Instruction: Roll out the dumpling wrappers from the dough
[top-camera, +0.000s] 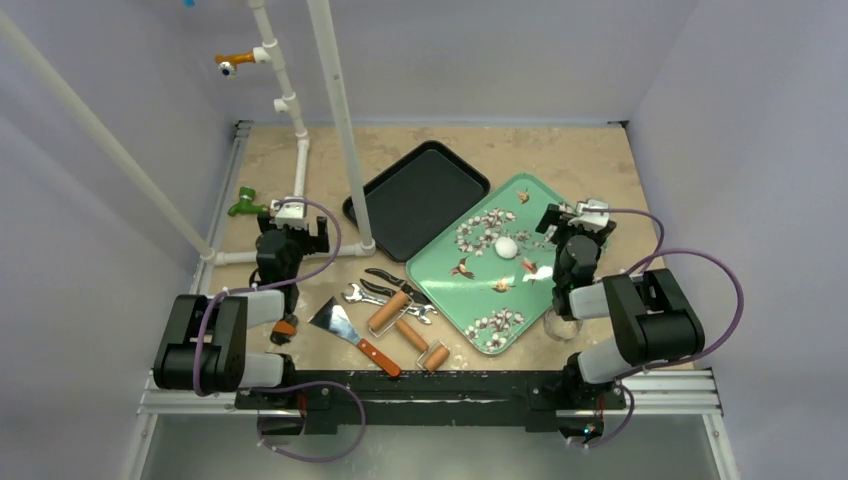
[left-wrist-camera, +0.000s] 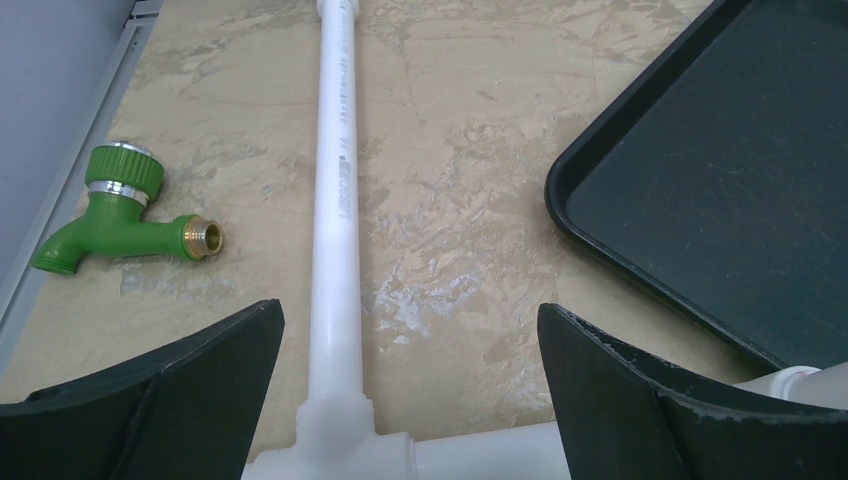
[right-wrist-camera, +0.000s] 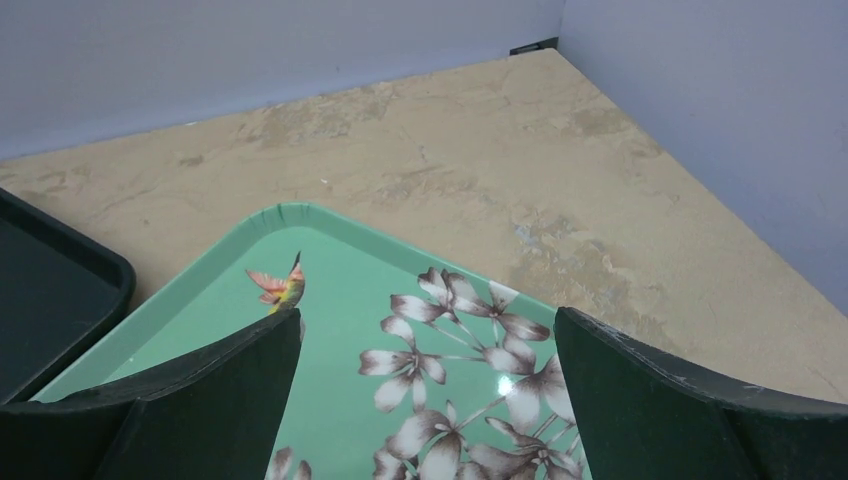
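The dough was a small, white, roundish piece lying near the middle of the green floral tray at centre right of the overhead frame. From above it could not be told whether it was flat or domed. Only the overhead view showed it. The right wrist view caught just the tray's far corner, with blossom prints and a hummingbird print. The left wrist view showed a green tap at left, a white PVC pipe up the middle and a corner of the black tray at right. The green tray held the dough alone. At lower centre of the overhead frame, on the desk, lay a double-ended wooden roller, a scraper, a wrench and pliers. The left jaws stood spread wide over the pipe and the right jaws spread wide over the green tray's corner, neither gripping anything.
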